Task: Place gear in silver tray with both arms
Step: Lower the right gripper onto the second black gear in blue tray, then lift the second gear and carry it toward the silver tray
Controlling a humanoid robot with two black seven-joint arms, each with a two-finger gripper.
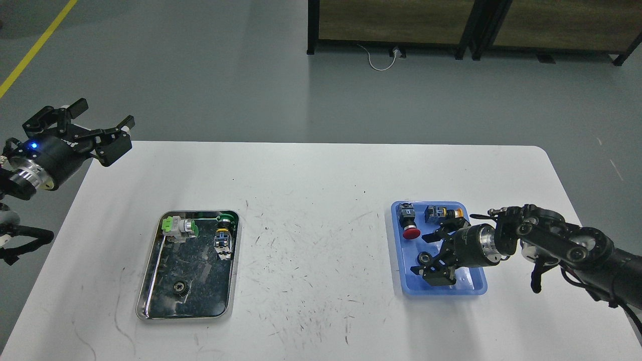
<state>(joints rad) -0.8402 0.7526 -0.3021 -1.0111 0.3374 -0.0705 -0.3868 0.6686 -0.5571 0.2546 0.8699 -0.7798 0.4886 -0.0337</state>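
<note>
The silver tray (pixel 148 281) lies on the left of the white table and holds a small dark gear (pixel 180 287) near its front. A second black gear with a silver centre (pixel 424 258) lies in the blue tray (pixel 441 291) on the right. My right gripper (pixel 429 252) is low in the blue tray. It is open, with its fingers spread either side of that gear and not closed on it. My left gripper (pixel 102 119) is open and empty, held high over the table's far left corner, well away from the silver tray.
The silver tray also holds a green-and-white switch (pixel 179 226) and a blue-and-yellow switch (pixel 223 241). The blue tray holds a red push button (pixel 410 224) and a yellow-tipped switch (pixel 441 213). The table (pixel 311 240) is scuffed. Dark shelving (pixel 401 25) stands far behind.
</note>
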